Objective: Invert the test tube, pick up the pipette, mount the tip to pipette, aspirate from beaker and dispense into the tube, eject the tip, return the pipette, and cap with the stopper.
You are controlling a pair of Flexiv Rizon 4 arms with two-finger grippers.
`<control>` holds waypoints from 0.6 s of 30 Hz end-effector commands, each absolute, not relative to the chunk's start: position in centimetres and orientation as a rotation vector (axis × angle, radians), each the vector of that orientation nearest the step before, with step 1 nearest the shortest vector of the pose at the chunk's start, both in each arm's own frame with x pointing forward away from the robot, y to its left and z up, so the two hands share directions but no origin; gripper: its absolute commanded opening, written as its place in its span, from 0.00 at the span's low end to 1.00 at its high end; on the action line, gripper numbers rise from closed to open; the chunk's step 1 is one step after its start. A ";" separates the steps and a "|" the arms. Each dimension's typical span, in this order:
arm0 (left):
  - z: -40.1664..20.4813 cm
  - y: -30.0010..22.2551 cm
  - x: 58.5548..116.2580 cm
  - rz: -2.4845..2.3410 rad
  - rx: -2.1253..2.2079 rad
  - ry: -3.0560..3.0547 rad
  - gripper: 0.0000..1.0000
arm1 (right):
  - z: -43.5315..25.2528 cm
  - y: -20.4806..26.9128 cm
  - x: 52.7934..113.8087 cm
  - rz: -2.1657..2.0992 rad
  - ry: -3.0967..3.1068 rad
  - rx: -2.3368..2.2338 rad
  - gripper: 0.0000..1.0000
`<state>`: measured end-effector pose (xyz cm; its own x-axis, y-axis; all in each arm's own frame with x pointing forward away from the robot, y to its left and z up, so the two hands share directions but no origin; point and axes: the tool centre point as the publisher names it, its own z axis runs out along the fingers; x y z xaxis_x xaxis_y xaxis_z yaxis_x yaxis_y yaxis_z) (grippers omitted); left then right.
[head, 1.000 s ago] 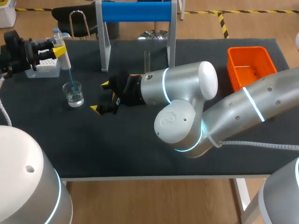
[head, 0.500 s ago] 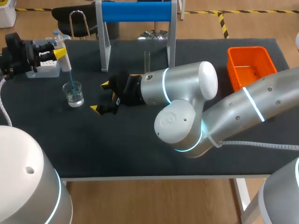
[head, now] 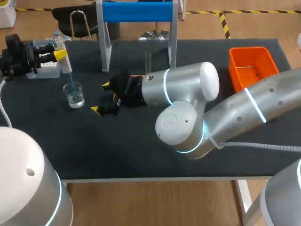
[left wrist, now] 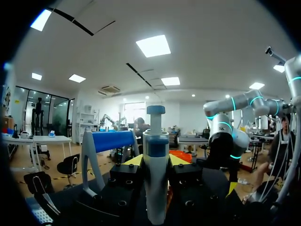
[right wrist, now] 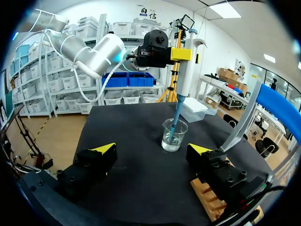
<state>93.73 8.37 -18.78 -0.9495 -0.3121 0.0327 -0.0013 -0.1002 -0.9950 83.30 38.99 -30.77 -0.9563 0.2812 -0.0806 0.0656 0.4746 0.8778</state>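
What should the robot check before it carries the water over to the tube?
1. The left gripper clamps the pipette from both sides: ok.
2. The blue tip sits on the pipette: ok.
3. Its end reaches the liquid in the beaker: ok.
4. Liquid drawn up into the tip: cannot tell.
5. The test tube stands upright by the blue stand: ok.
6. Way to the tube free: probably not ok, since the open right gripper sits between beaker and tube.
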 end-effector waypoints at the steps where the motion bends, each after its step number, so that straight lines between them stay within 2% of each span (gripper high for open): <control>1: -18.8 8.6 93.9 -2.163 -0.341 1.953 0.00 | -30.7 38.9 83.3 1.478 2.510 0.299 1.00; 18: -18.6 8.7 94.1 -2.160 -0.339 1.962 0.00 | -30.7 38.9 83.3 1.478 2.510 0.299 1.00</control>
<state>93.89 8.48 -18.59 -0.9503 -0.3097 0.0319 -0.0028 -0.0939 -0.9956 83.29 38.99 -30.78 -0.9562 0.2813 -0.0806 0.0654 0.4740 0.8781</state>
